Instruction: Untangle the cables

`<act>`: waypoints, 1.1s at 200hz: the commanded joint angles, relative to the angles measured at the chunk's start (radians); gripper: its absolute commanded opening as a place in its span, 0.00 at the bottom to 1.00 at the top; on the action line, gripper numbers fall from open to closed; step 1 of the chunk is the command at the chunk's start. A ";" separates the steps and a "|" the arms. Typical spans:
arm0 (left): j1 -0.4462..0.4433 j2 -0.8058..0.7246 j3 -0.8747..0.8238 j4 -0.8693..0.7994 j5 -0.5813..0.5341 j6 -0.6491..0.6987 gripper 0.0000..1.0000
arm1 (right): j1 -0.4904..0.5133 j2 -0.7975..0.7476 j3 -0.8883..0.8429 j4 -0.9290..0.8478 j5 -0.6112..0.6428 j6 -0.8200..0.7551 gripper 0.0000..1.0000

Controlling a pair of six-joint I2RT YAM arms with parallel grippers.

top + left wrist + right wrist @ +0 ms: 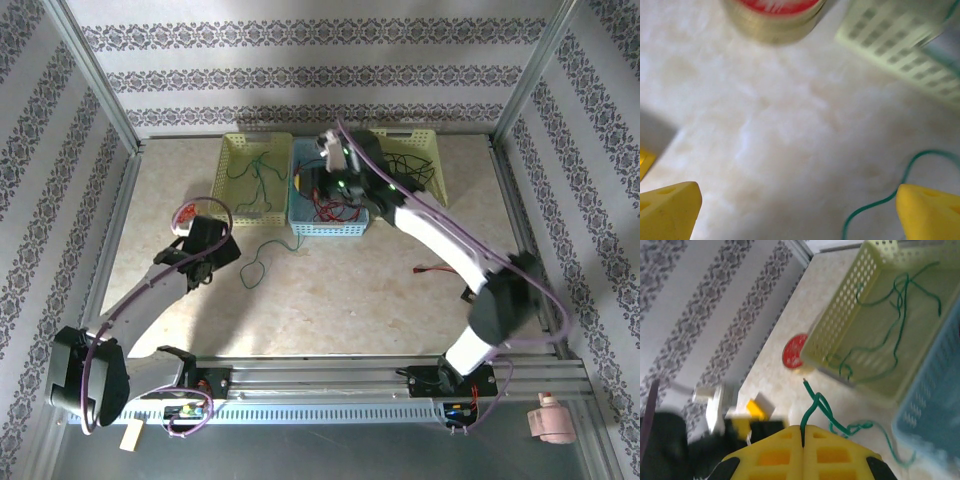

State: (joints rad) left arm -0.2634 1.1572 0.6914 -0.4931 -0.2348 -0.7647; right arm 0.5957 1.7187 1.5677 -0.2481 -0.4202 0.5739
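While the left gripper point(800, 215) hangs wide open and empty low over the tabletop point(790, 125), a loose green cable point(880, 202) lying just beside one finger point(927, 212), the right gripper point(802, 432) is clamped shut on a green strand point(815, 402). The right arm point(440, 240) stretches far forward over the blue basket point(330, 232) of red cables point(330, 208); the left arm point(150, 295) is bent low. More green cables point(895, 305) lie in the pale yellow basket point(832, 330).
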 commanded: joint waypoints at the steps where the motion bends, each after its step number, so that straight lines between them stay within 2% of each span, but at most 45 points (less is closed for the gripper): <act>1: 0.002 -0.040 -0.019 -0.053 0.031 -0.052 0.99 | -0.001 0.228 0.240 0.029 0.018 0.088 0.00; 15: 0.000 -0.039 -0.023 -0.048 0.058 -0.045 1.00 | -0.001 0.395 0.433 0.037 -0.036 0.146 0.01; 22: 0.001 -0.032 -0.020 -0.045 0.075 -0.035 1.00 | 0.000 0.472 0.531 0.017 -0.046 0.172 0.13; 30: -0.003 -0.023 -0.012 -0.049 0.090 -0.022 1.00 | 0.001 0.540 0.630 0.006 -0.057 0.192 0.38; 37: -0.004 -0.010 -0.005 -0.047 0.112 -0.006 0.99 | -0.002 0.586 0.693 -0.006 -0.061 0.205 0.54; 44: -0.006 0.005 0.000 -0.042 0.141 0.016 0.98 | -0.006 0.610 0.735 -0.017 -0.057 0.217 0.65; 53: -0.008 0.026 0.010 -0.041 0.178 0.045 0.97 | -0.012 0.611 0.749 -0.016 -0.058 0.224 0.70; 77: -0.012 0.085 0.019 -0.028 0.270 0.099 0.94 | -0.022 0.496 0.625 -0.001 -0.017 0.159 0.69; 92: -0.018 0.116 0.020 -0.018 0.298 0.111 0.83 | -0.025 0.377 0.484 0.019 0.009 0.100 0.65; 116: -0.036 0.177 0.022 0.009 0.318 0.118 0.72 | -0.020 0.166 0.222 0.050 0.057 0.024 0.50; 132: -0.052 0.218 0.026 0.028 0.312 0.117 0.66 | -0.020 0.043 0.070 0.058 0.089 -0.012 0.46; 176: -0.091 0.318 0.072 0.045 0.210 0.132 0.58 | -0.026 -0.201 -0.225 0.058 0.164 -0.022 0.33; 210: -0.136 0.411 0.143 -0.055 0.093 0.145 0.50 | -0.034 -0.302 -0.343 0.058 0.195 -0.003 0.29; 220: -0.142 0.438 0.156 -0.085 0.077 0.132 0.44 | -0.037 -0.320 -0.358 0.058 0.203 -0.003 0.29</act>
State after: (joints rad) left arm -0.3752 1.5471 0.8051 -0.4828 -0.0566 -0.6422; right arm 0.5709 1.4563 1.2530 -0.1959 -0.2699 0.5758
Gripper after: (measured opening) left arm 0.489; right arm 0.294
